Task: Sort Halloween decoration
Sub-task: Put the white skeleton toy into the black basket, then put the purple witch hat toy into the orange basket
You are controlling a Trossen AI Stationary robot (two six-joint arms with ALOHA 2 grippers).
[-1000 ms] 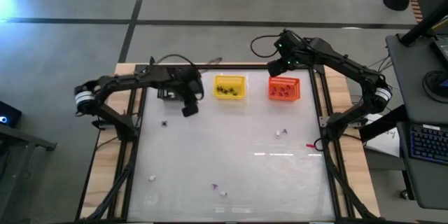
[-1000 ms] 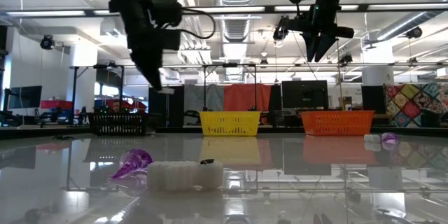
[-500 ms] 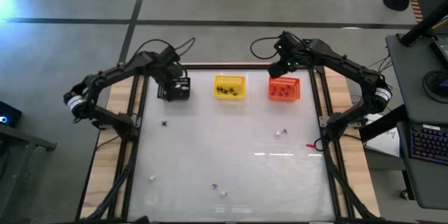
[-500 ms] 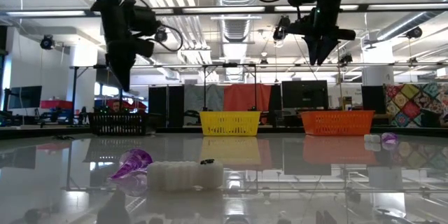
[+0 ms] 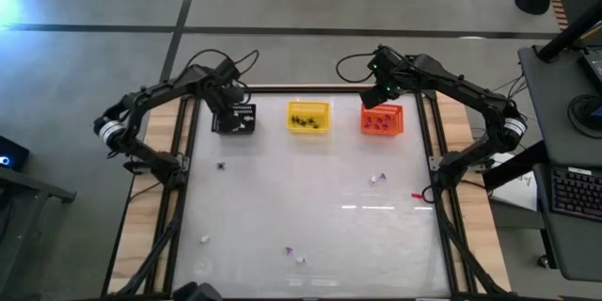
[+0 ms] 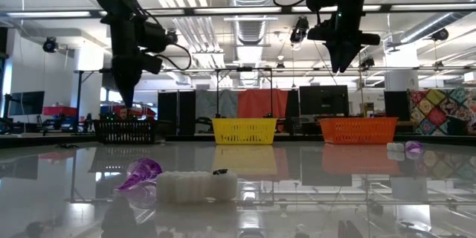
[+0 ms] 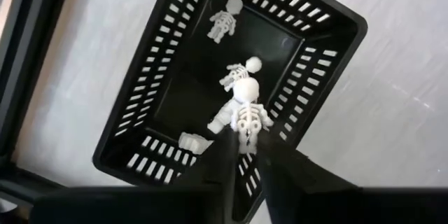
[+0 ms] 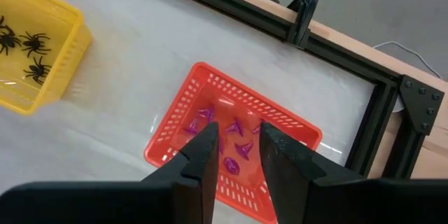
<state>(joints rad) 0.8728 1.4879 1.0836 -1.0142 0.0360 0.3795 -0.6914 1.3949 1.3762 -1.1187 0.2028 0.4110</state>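
White skeleton (image 7: 246, 117) pinched between the left gripper's (image 7: 243, 155) fingers hangs right over the black basket (image 7: 308, 21), lined up to drop among its kind. Over the orange basket (image 8: 297, 127) of purple bits (image 8: 234, 147), the right gripper (image 8: 235, 155) hovers, fingers slightly apart and holding nothing, while strays dot the bench (image 5: 282, 198).

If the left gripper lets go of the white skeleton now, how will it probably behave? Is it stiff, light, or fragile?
The left gripper pinches the white skeleton above the black basket. It keeps its shape between the fingertips, so it is probably stiff plastic. It looks tiny and light, and would likely drop among the skeletons already inside. Its thin limbs may be somewhat fragile.
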